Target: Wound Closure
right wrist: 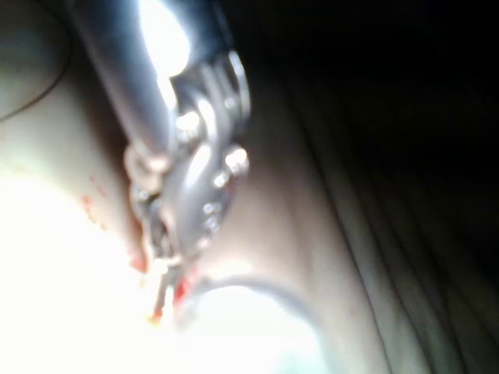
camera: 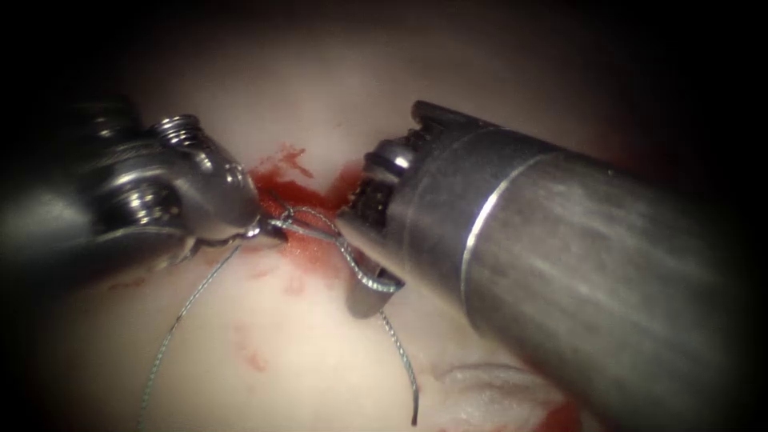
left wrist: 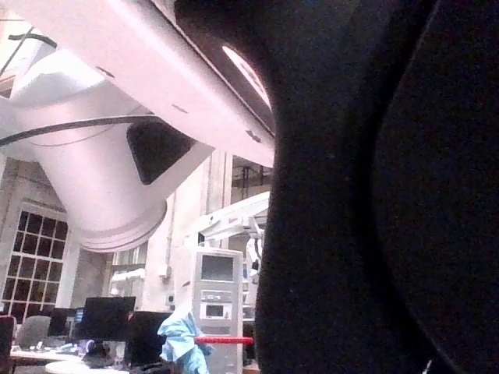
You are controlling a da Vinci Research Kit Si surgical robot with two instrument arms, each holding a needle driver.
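**Clerk:** Listing item one, the step in hand?

**Surveyor:** Thread handling at the cut (camera: 308, 240), by my judgement. No stitch is being driven here. I cannot tell where the needle is, or whether it is in the tissue (camera: 320, 364).

**Clerk:** Item two, left hand (camera: 258, 229)?

**Surveyor:** It is on the left side of the cut with its tips at the edge of the red fluid (camera: 300, 196). The jaws are closed and pinch the thread (camera: 180, 320). One strand falls from that pinch toward the near left edge of the tissue.

**Clerk:** Item three, right hand (camera: 352, 264)?

**Surveyor:** It is on the right side of the cut, just beside the left hand but apart from it. The jaws appear parted, since the toothed face of the upper one is on show. A twisted strand crosses from the left hand's tips and lies over the lower jaw. From there it hangs toward the near edge of the tissue and stops at a free end. I judge it grips nothing and the thread only rests on it.

**Clerk:** Item four, condition of the thread?

**Surveyor:** Between the two hands it forms a small loop over the cut. That stretch looks fairly snug. The two hanging strands are slack.

**Clerk:** Item five, what the next move calls for?

**Surveyor:** This is opinion only. The left hand's pinch needs to be kept firm. The right hand needs a sure hold on the crossing strand before any pull is made. Any pull should be even and stay low over the cut so the loop settles without tearing at the edges. One risk to note is that the strand could slip off the lower jaw.
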